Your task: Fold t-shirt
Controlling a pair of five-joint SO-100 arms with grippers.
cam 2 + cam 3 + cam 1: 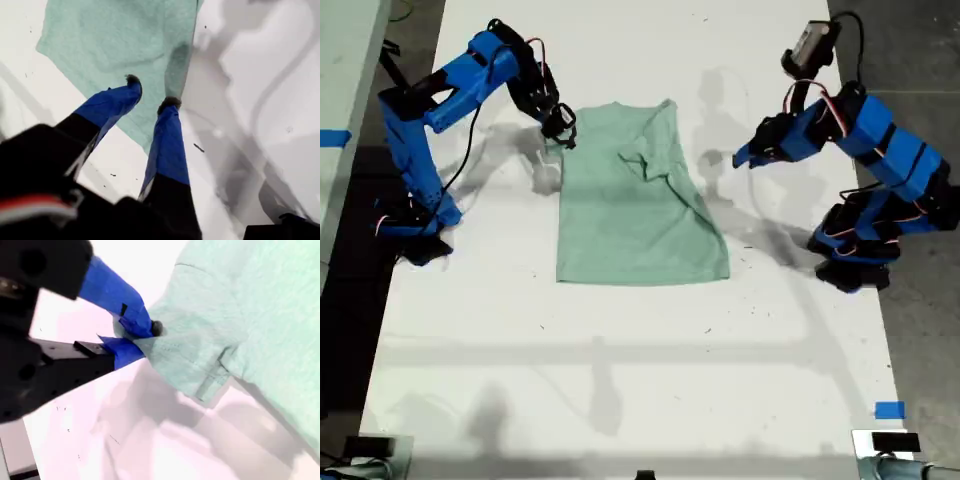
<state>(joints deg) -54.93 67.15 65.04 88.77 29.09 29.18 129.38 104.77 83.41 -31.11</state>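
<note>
The pale mint-green t-shirt (630, 215) lies mostly flat in the middle of the white table (640, 370), with one side folded inward along a slanted crease. In the exterior view's left, my second gripper (560, 130) is at the shirt's upper corner. The second wrist view shows this gripper (142, 339) shut on a pinch of the t-shirt (240, 305), a sleeve hem hanging just below the grip. My first gripper (740, 158) hovers off the shirt's edge in the exterior view's right. It is open (151, 92) above the bare table, holding nothing.
Both arm bases stand on the table, one (415, 235) at the exterior view's left edge and one (855, 265) at its right. Blue tape (888, 410) marks the near right of the exterior view. Dark floor borders both long table sides.
</note>
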